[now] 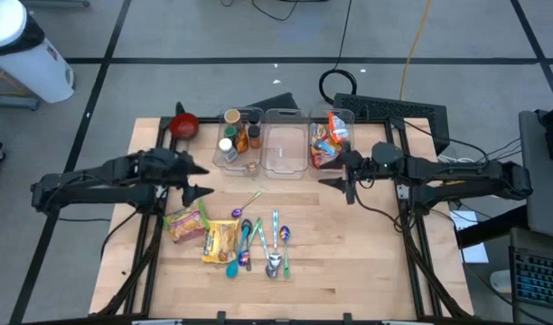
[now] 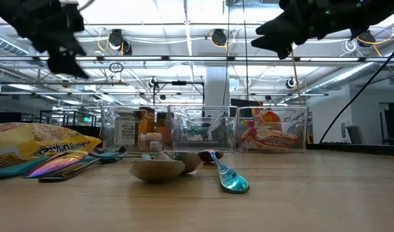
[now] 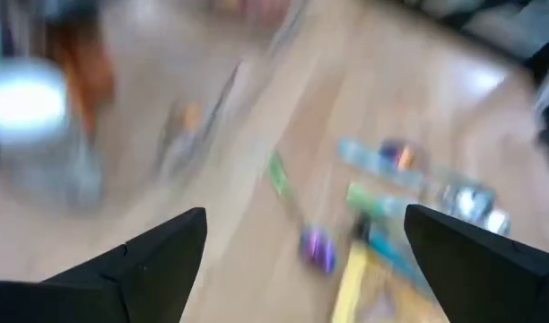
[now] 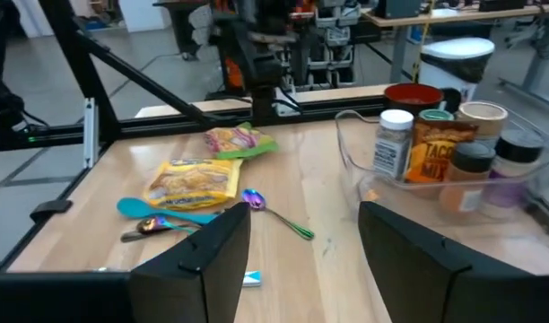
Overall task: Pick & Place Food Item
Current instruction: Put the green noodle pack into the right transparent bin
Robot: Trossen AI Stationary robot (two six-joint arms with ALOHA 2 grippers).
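Two snack bags lie flat on the wooden table: a yellow one (image 1: 221,240) (image 4: 192,182) and a yellow-pink one (image 1: 188,223) (image 4: 237,140) beside it. Three clear bins stand in a row at the back. The left bin (image 1: 238,144) holds spice jars, the middle bin (image 1: 284,144) shows nothing inside, and the right bin (image 1: 329,143) holds colourful food packets. My left gripper (image 1: 197,181) (image 3: 306,269) hovers open above the table, behind the bags. My right gripper (image 1: 340,174) (image 4: 301,269) hangs open in the air in front of the right bin, with nothing between its fingers.
Several coloured spoons (image 1: 258,242) lie scattered right of the bags, one teal spoon (image 2: 229,180) nearest the low camera. A red bowl (image 1: 184,125) sits at the far left corner. Bare wood stretches between the spoons and the table's right edge.
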